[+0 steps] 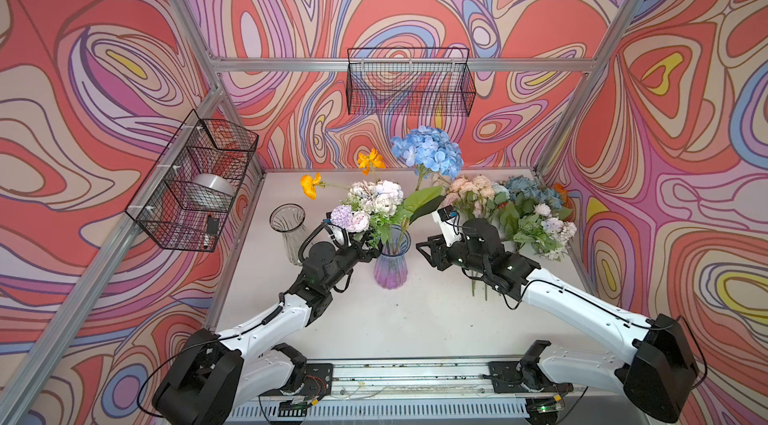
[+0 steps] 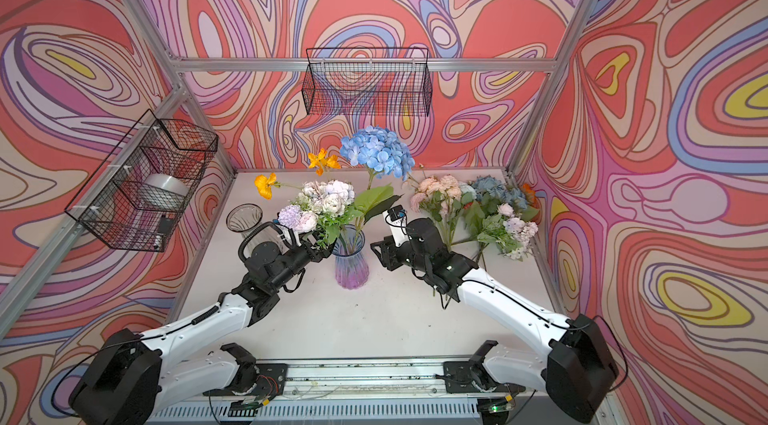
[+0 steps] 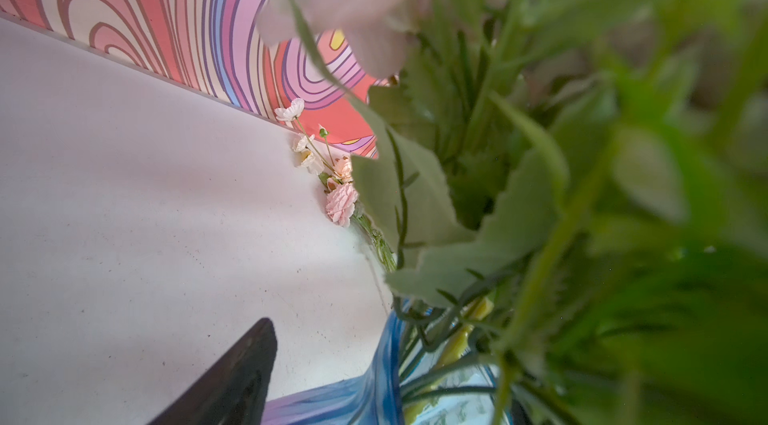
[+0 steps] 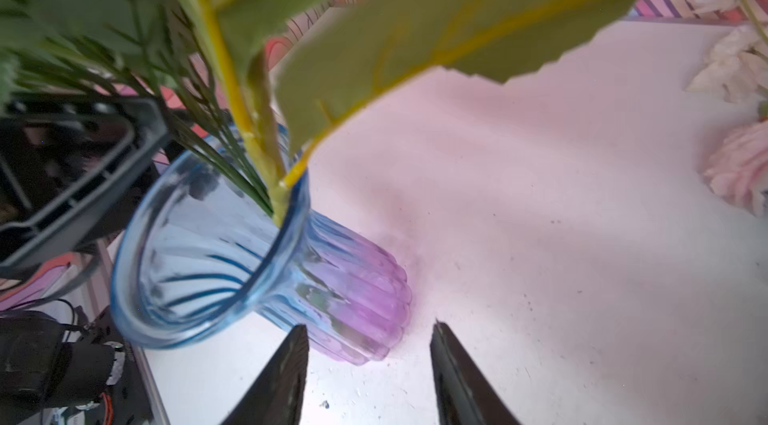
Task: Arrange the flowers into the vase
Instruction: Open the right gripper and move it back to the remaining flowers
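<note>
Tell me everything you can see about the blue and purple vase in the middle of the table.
The vase is see-through ribbed glass, blue at its flared rim, fading to purple at the base. It stands upright near the middle of the white table. Green stems of a blue hydrangea and a pastel bunch go into its mouth and lean on the rim. The left gripper sits close beside the rim; whether it touches the glass cannot be told.
</note>
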Tool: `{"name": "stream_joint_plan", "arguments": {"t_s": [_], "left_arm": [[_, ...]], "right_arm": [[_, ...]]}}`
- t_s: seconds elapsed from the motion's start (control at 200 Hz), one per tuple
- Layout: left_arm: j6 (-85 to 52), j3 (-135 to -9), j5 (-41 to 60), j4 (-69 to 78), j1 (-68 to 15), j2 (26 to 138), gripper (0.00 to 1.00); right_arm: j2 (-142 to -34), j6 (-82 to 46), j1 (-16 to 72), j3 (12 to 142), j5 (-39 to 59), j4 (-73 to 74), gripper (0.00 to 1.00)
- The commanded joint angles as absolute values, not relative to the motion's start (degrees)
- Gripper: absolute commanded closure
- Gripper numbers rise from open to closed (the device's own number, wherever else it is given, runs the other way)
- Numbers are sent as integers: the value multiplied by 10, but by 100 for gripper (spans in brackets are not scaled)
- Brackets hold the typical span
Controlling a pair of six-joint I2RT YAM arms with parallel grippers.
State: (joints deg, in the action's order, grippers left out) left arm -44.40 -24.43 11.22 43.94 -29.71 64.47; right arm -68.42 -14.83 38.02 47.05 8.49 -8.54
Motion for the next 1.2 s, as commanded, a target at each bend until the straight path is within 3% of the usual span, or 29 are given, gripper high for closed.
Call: {"name": "stream_joint_plan", "arguments": {"t_s": [0.0, 0.105, 0.556, 0.821, 1.127, 1.197], "left_arm": [[-446, -237, 99, 457, -301, 632, 14], [-446, -236, 99, 456, -302, 629, 14], [-450, -233, 91, 471, -315, 634, 14], [-440, -236, 82, 455, -316, 625, 14], [-440, -233, 72, 444, -315, 618, 14], [-440, -233, 71, 443, -316, 618, 14]], "right_arm": [[-684, -141, 380, 497, 15, -151, 49], [-706, -152, 359, 507, -35, -181, 48], [-851, -198, 171, 539, -72, -198, 47], [-939, -195, 143, 548, -76, -154, 49], [-1012, -202, 134, 584, -62, -118, 67], [-1034, -203, 135, 589, -55, -111, 77]]}}
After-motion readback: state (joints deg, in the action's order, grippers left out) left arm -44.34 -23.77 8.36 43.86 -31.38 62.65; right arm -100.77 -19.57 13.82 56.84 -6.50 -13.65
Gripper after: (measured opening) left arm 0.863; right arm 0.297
